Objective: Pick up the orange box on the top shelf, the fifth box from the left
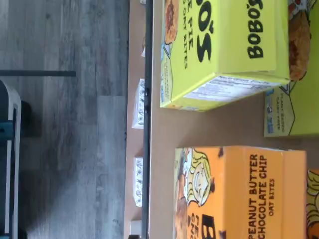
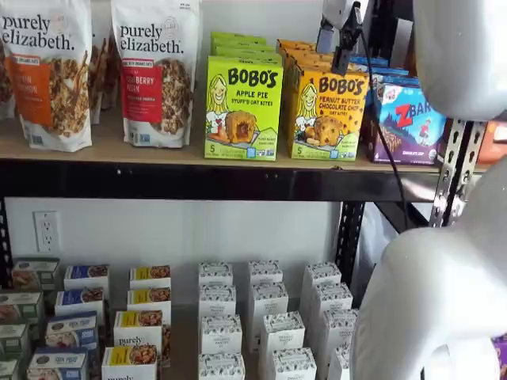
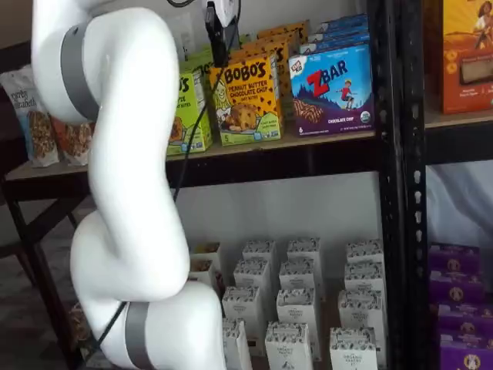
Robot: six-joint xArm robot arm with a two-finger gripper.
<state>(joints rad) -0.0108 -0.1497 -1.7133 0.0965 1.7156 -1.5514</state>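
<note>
The orange box (image 2: 326, 115) stands upright at the front of the top shelf (image 2: 158, 154), with more of its kind lined up behind it. It also shows in a shelf view (image 3: 248, 100), standing on the shelf board (image 3: 323, 139). My gripper (image 2: 336, 43) hangs from the view's top edge just above the box's front top edge, open, with nothing between its fingers. In a shelf view the gripper (image 3: 219, 42) shows side-on above the box. The wrist view looks down on the orange box (image 1: 239, 194) and the tan shelf board (image 1: 199, 127).
A lime-green Apple Pie box (image 2: 242, 107) stands close on the orange box's left and a blue ZBar box (image 2: 408, 119) on its right. Granola bags (image 2: 55, 71) fill the shelf's left. A black upright (image 3: 393, 154) rises at the right. Small white boxes (image 2: 261, 324) stand below.
</note>
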